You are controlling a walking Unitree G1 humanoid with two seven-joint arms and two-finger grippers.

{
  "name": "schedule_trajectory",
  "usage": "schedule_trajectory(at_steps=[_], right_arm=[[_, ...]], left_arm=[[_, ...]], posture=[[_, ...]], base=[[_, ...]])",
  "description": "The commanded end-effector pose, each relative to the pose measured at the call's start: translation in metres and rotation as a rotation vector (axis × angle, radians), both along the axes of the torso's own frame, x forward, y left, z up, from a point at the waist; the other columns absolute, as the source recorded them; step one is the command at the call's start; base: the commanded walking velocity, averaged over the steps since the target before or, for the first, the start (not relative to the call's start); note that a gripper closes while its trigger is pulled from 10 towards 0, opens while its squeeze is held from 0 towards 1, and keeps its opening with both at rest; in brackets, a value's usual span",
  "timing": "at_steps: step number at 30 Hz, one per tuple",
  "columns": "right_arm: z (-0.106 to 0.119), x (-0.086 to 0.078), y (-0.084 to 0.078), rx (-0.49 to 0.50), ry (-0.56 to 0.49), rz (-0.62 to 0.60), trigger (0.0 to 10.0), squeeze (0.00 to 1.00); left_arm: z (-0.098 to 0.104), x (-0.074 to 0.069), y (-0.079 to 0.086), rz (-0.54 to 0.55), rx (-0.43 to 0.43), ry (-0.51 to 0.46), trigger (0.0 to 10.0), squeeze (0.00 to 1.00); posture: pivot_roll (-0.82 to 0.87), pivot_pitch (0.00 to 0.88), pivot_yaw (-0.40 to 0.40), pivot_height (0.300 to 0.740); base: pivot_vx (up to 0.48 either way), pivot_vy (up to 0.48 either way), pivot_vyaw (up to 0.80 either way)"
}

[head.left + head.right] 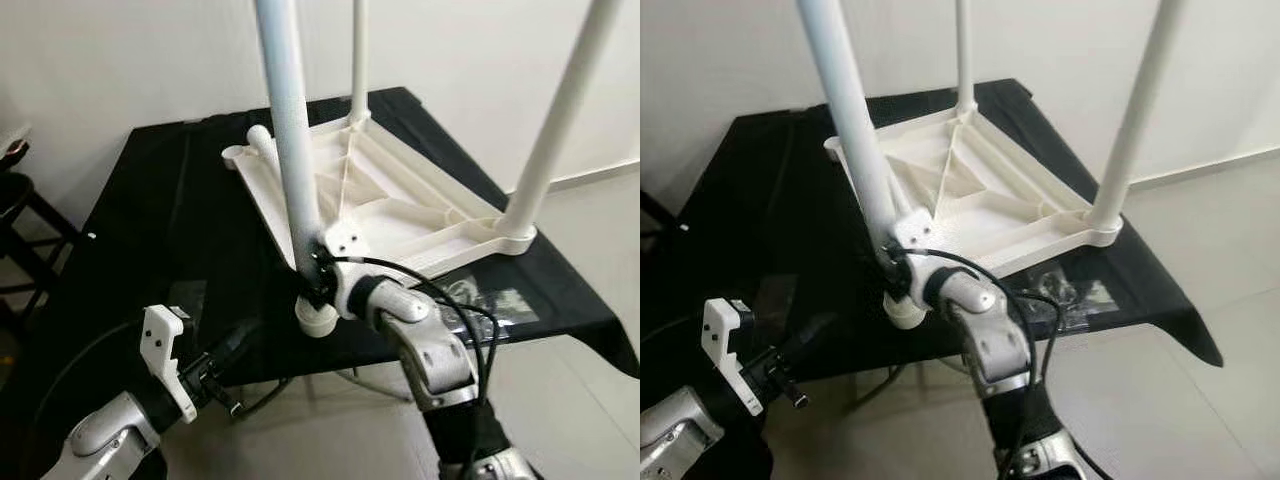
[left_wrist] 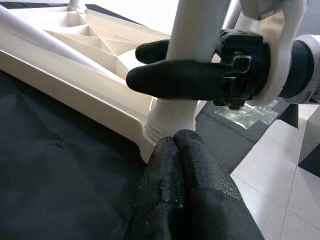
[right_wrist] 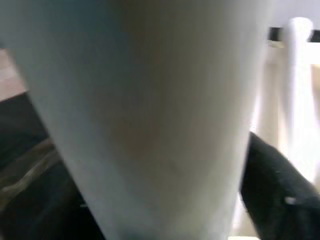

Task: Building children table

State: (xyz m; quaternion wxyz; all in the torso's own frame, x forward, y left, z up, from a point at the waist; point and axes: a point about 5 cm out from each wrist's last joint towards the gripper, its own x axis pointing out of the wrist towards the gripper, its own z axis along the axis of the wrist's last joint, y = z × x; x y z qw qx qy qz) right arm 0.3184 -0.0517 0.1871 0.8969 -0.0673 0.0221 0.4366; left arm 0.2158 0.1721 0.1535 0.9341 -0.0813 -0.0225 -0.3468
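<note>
Tabletop (image 1: 400, 200) upside-down; right fingers (image 2: 175, 80) pinching leg (image 1: 290, 150); left fingers (image 2: 192, 185) pressed together

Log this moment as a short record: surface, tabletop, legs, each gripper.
surface: black cloth
tabletop: white tabletop lying upside down on the cloth
legs: two stand upright in far corners; near leg at the front corner socket; a loose leg lies at the left corner
right gripper: right gripper shut on the near leg, low down
left gripper: left gripper shut, empty, beside the socket
</note>
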Motion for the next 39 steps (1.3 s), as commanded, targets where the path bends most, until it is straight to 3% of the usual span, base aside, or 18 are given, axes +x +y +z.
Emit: schedule_trajectory(at_steps=[1, 2, 3, 5, 6, 7, 8, 13, 15, 18, 19, 20, 21, 31, 36, 39], right_arm=[[0.012, -0.002, 0.005, 0.037, -0.036, 0.08, 10.0, 1.0], [0.018, -0.002, 0.0, 0.014, -0.072, 0.189, 10.0, 1.0], [0.027, -0.005, -0.009, -0.06, -0.138, 0.403, 10.0, 1.0], [0.027, -0.005, -0.009, -0.06, -0.138, 0.403, 10.0, 1.0], [0.029, -0.004, -0.013, -0.111, -0.146, 0.502, 10.0, 0.97], [0.029, -0.002, -0.014, -0.147, -0.133, 0.545, 10.0, 0.34], [0.03, -0.001, -0.016, -0.173, -0.114, 0.603, 10.0, 0.0], [0.032, 0.002, -0.016, -0.182, -0.093, 0.665, 10.0, 0.0], [0.039, 0.015, -0.019, -0.16, -0.074, 0.684, 10.0, 0.0], [0.039, 0.018, -0.022, -0.153, -0.06, 0.694, 10.0, 0.0], [0.04, 0.02, -0.025, -0.153, -0.048, 0.699, 7.5, 0.0], [0.04, 0.022, -0.027, -0.147, -0.042, 0.708, 2.5, 0.0], [0.041, 0.024, -0.029, -0.144, -0.04, 0.713, 0.0, 0.0], [0.035, 0.027, -0.047, -0.132, -0.014, 0.675, 0.0, 0.0], [0.017, 0.016, -0.063, -0.2, -0.008, 0.611, 0.0, 0.0], [0.012, 0.01, -0.07, -0.205, -0.02, 0.513, 0.0, 0.0]], left_arm=[[-0.005, 0.0, 0.005, 0.01, 0.021, 0.031, 10.0, 0.0], [-0.005, 0.0, 0.004, 0.009, 0.02, 0.03, 10.0, 0.0], [-0.005, 0.0, 0.004, 0.01, 0.018, 0.028, 10.0, 0.0], [-0.005, 0.0, 0.004, 0.01, 0.018, 0.028, 10.0, 0.0], [-0.004, 0.0, 0.003, 0.01, 0.016, 0.026, 10.0, 0.0], [-0.004, 0.0, 0.003, 0.01, 0.015, 0.026, 10.0, 0.0], [-0.003, 0.0, 0.003, 0.008, 0.015, 0.026, 10.0, 0.0], [-0.003, -0.001, 0.003, 0.007, 0.017, 0.027, 10.0, 0.0], [-0.004, -0.002, 0.002, 0.004, 0.027, 0.028, 10.0, 0.0], [-0.004, -0.003, 0.002, 0.006, 0.027, 0.029, 10.0, 0.0], [-0.003, -0.003, 0.002, 0.008, 0.028, 0.027, 10.0, 0.0], [-0.002, -0.003, 0.002, 0.009, 0.028, 0.025, 10.0, 0.0], [-0.002, -0.003, 0.002, 0.01, 0.028, 0.025, 10.0, 0.0], [-0.003, -0.002, 0.003, 0.012, 0.028, 0.023, 10.0, 0.0], [-0.002, 0.0, 0.005, 0.007, 0.029, 0.024, 10.0, 0.0], [-0.001, 0.0, 0.007, 0.007, 0.03, 0.025, 10.0, 0.0]], posture=[[-0.02, 0.103, 0.083, 0.74], [-0.01, 0.106, 0.078, 0.74], [-0.01, 0.105, 0.08, 0.74], [-0.01, 0.105, 0.08, 0.74], [0.0, 0.105, 0.08, 0.74], [0.01, 0.107, 0.08, 0.74], [0.02, 0.11, 0.08, 0.74], [0.03, 0.104, 0.082, 0.74], [0.06, 0.104, 0.076, 0.74], [0.06, 0.104, 0.075, 0.74], [0.07, 0.114, 0.069, 0.74], [0.07, 0.123, 0.067, 0.74], [0.07, 0.123, 0.067, 0.74], [0.06, 0.11, 0.064, 0.74], [0.05, 0.125, 0.073, 0.74], [0.03, 0.135, 0.07, 0.74]], base=[[0.0, 0.0, 0.0], [0.0, 0.0, 0.0], [0.0, 0.0, 0.0], [0.0, 0.0, 0.0], [0.0, 0.0, 0.0], [0.0, 0.0, 0.0], [0.0, 0.0, 0.0], [0.0, 0.0, 0.0], [0.0, 0.0, 0.0], [0.0, 0.0, 0.0], [0.0, 0.0, 0.0], [0.0, 0.0, 0.0], [0.0, 0.0, 0.0], [0.0, 0.0, 0.0], [0.0, 0.0, 0.0], [0.0, 0.0, 0.0]])
